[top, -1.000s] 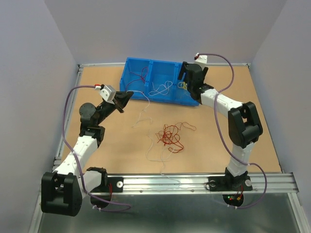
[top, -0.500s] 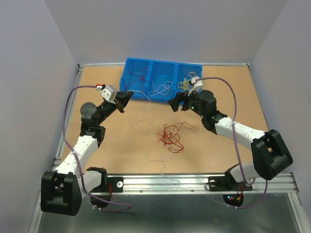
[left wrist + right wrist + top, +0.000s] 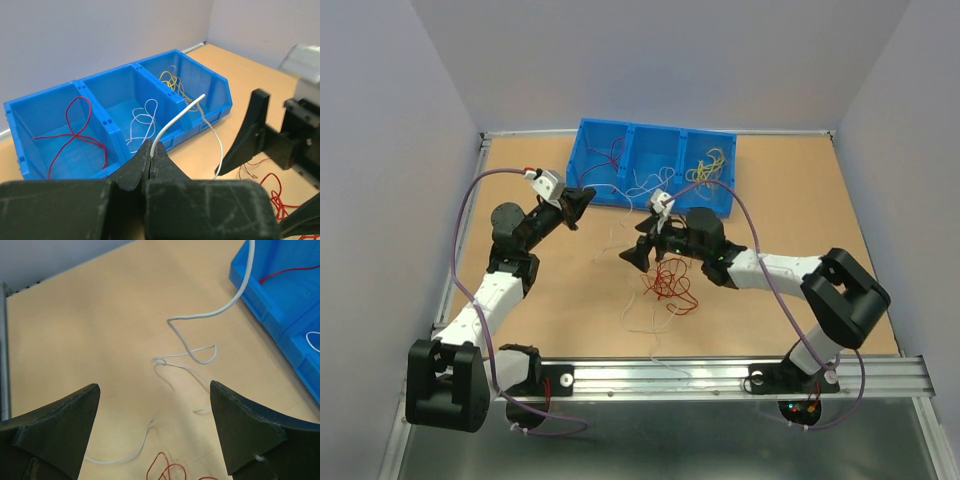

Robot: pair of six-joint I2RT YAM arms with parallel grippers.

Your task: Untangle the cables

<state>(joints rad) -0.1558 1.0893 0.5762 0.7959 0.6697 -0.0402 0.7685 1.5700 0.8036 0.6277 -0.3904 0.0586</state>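
A clump of red cables lies mid-table, with loose white cables beside it. My left gripper is shut on a white cable that arcs up from the closed jaws and hangs down to the table, just in front of the blue bin. My right gripper is wide open and empty, well above the table just left of the red clump. In the right wrist view its fingers frame a white cable lying on the table, with red loops below.
The blue bin has three compartments: a red cable in the left one, a white one in the middle, yellow ones in the right. A raised rail runs round the table edge.
My right arm has swung from the bin's right compartment to above the table centre, left of the red clump. My left gripper has shifted slightly and still holds the white cable.
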